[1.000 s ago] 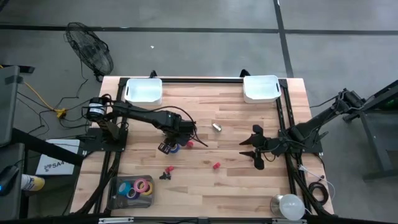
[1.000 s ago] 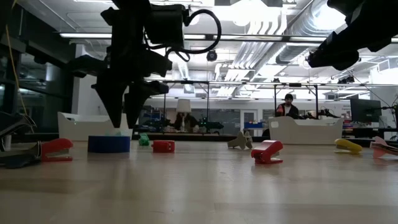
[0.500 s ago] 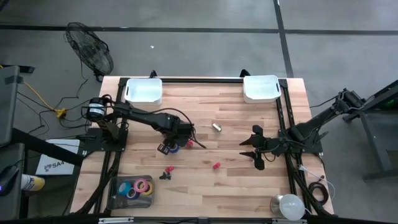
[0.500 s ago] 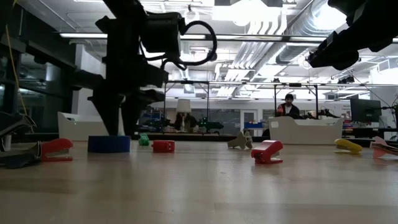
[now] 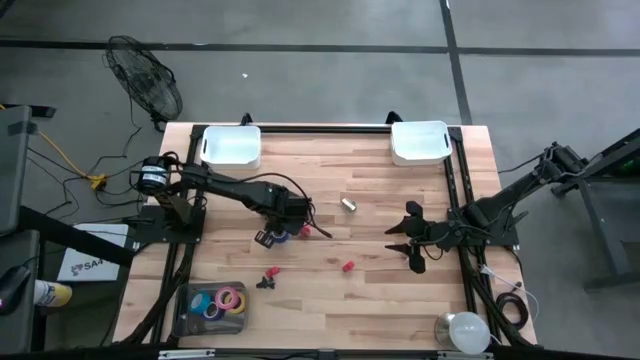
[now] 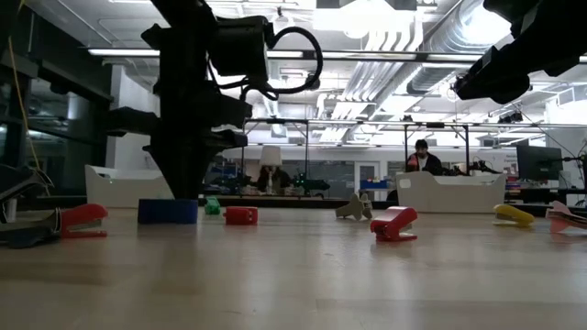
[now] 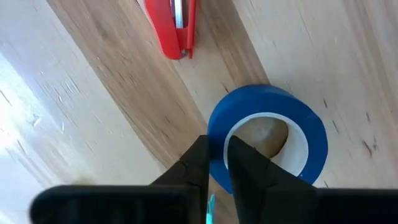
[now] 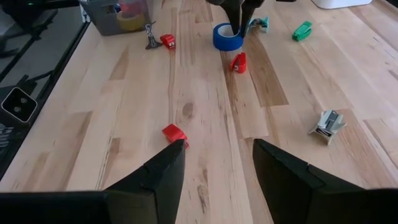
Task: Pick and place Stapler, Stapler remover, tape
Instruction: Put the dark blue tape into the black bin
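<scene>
A blue tape roll (image 5: pixel 285 238) (image 7: pixel 267 140) (image 6: pixel 168 211) lies flat on the wooden table, left of centre. My left gripper (image 5: pixel 273 233) (image 7: pixel 216 158) stands over it, shut on its wall. A red stapler (image 5: pixel 305 231) (image 7: pixel 176 25) lies just right of the roll. More tape rolls, pink, purple and blue, sit in a grey tray (image 5: pixel 182 312) at the near left edge. A small black stapler remover and a red stapler lie near the tray. My right gripper (image 5: pixel 413 240) (image 8: pixel 217 186) hovers open at the table's right side, touching nothing. My left gripper pinches the blue roll's wall (image 7: pixel 214 134) on the side nearest the wrist camera. One finger (image 7: pixel 249 168) is inside the pale centre hole, the other outside. The fingers come from above, pointing down. The roll sits flat on the table.
Two white bins (image 5: pixel 232 146) (image 5: pixel 419 141) stand at the far edge. A small silver stapler (image 5: pixel 348 204) (image 8: pixel 328 123) remover, a red piece (image 5: pixel 348 267) (image 8: pixel 174 132) and a green piece (image 8: pixel 303 30) lie scattered mid-table. Bare wood shows along the near side. A person is in the room behind (image 6: pixel 423 156).
My left gripper has come down onto the blue roll and its fingers have shut on the roll's wall. The roll has shifted slightly on the table but stays flat. The right arm has kept still.
</scene>
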Controlling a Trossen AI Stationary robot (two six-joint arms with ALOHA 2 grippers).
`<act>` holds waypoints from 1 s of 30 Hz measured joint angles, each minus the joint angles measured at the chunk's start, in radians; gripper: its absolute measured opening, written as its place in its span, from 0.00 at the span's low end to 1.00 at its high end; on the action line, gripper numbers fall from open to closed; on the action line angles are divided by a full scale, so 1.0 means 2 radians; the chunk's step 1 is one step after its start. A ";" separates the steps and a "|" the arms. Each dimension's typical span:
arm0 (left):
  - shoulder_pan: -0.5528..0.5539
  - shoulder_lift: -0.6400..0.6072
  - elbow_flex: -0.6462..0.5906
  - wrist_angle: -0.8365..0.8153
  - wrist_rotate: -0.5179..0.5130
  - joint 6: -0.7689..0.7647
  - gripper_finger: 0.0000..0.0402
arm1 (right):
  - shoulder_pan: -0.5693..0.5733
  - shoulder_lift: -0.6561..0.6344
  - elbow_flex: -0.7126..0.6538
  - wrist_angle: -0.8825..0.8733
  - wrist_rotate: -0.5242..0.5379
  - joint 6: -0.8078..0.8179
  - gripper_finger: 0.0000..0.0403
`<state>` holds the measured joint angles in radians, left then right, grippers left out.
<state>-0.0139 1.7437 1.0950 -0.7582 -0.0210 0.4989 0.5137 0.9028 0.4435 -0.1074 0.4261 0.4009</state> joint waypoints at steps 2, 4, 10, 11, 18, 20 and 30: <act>0.000 -0.001 -0.006 0.005 0.001 0.001 0.06 | 0.000 0.000 0.000 0.000 -0.002 0.000 0.45; 0.000 -0.001 -0.018 0.015 0.002 0.003 0.05 | 0.000 0.000 0.000 0.000 -0.002 0.000 0.45; 0.000 -0.003 -0.032 0.022 0.004 -0.002 0.04 | 0.000 0.000 0.000 0.000 0.000 -0.004 0.45; 0.000 -0.005 -0.030 0.019 0.004 -0.003 0.04 | 0.000 0.000 0.000 0.000 0.000 -0.004 0.45; -0.013 -0.022 0.005 -0.044 0.004 -0.016 0.01 | 0.000 0.000 0.000 -0.001 0.000 -0.004 0.45; -0.021 -0.039 0.019 -0.065 0.006 -0.023 0.00 | 0.000 0.000 -0.001 -0.001 -0.001 -0.004 0.45; -0.080 -0.109 0.042 -0.143 -0.016 -0.094 0.00 | 0.000 0.001 -0.001 -0.004 -0.005 -0.017 0.45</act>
<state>-0.1737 1.5260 1.1797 -1.0443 -0.0526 0.3101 0.5135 0.9039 0.4419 -0.1146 0.4157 0.3666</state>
